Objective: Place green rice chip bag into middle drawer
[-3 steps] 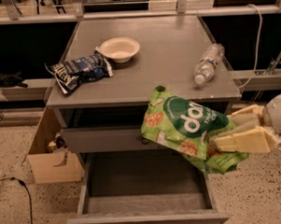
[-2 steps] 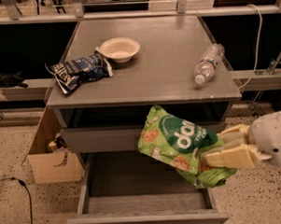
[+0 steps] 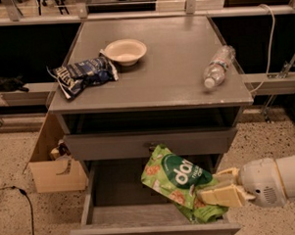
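The crinkly bright-green rice chip bag hung tilted, logo up, over the pulled-out grey metal drawer, toward 4 o'clock of its cavity. The robot's cream two-finger gripper reached in from 3 o'clock. Its fingers pinched the bag's lower right edge, probably so the bag would fall inside on release. Whether the bag touched the drawer floor was unclear.
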### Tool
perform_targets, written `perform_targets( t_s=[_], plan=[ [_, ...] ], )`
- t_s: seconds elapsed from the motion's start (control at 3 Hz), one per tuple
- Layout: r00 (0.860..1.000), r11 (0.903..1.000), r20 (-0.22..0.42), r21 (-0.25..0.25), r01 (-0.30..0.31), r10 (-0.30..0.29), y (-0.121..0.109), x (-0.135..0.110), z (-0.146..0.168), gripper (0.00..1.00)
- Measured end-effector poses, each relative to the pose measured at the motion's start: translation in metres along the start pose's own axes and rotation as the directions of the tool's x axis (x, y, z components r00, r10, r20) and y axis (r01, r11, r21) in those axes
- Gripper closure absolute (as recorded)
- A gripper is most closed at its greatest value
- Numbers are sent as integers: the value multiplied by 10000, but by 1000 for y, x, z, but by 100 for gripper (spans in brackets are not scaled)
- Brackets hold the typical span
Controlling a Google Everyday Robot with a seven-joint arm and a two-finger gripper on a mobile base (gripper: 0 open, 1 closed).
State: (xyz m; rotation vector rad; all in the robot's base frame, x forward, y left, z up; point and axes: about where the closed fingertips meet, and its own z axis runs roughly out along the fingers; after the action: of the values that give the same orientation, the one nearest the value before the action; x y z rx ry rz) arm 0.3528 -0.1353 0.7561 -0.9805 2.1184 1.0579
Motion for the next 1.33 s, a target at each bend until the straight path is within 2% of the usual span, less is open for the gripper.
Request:
perform_targets(
  t_s=[0.33, 0.67, 1.0, 1.33],
  plan=[
    [9991, 9996, -312, 80, -274, 276, -22, 16, 32, 100],
    [9971, 9985, -692, 463, -295, 327, -65, 24, 83, 100],
    [9971, 9985, -692, 463, -295, 327, -65, 24, 83, 100],
    [9935, 9979, -1037, 493, -415, 464, -70, 41, 98, 100]
  ],
)
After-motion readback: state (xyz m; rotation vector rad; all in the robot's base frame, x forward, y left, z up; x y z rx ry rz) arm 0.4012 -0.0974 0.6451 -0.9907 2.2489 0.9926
